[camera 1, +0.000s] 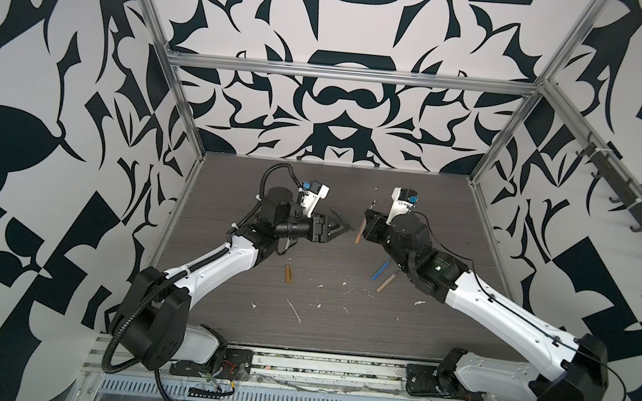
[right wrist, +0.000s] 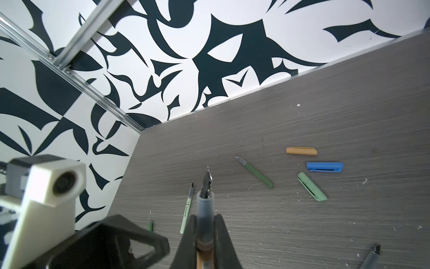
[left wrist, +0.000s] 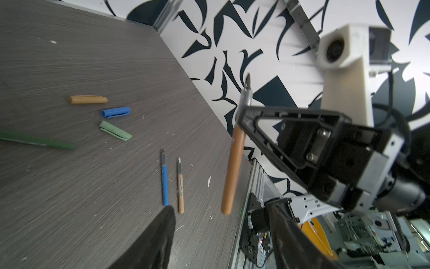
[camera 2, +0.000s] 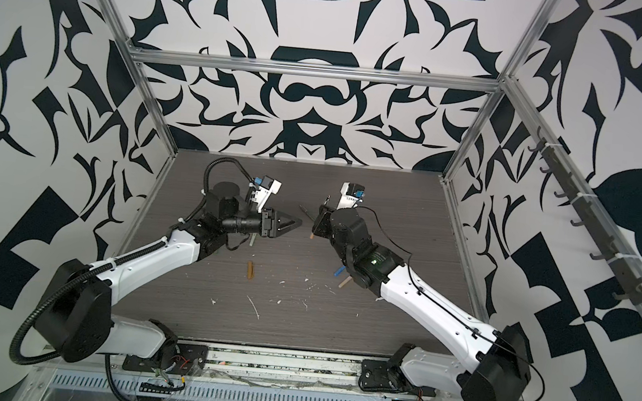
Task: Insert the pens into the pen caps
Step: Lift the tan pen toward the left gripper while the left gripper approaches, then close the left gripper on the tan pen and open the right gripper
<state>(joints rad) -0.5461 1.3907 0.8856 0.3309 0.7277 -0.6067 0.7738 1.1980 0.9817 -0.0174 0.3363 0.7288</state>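
Top views show the dark surface from its front edge to the back. Nearest the front, the ochre-brown cap lies alone among small white flecks. A bit farther back, the blue pen and the tan pen lie side by side, partly under the right arm. The pale green pen lies flat near the left claw.

In the middle, the two claws face each other, close but not touching. The left claw has its fingers spread apart and holds nothing. The right claw is pressed together on the ochre-brown pen. It pinches the pen where the grey front part meets the barrel. The pen is up in the air, off the surface, and its dark tip sticks out past the fingers.

Just behind the left claw, the dark green pen lies flat. In the right wrist view, three caps lie to the right of that pen. They are the light green cap, the blue cap and the tan cap. They are near each other but apart. Farthest back stands the black-and-white wall.
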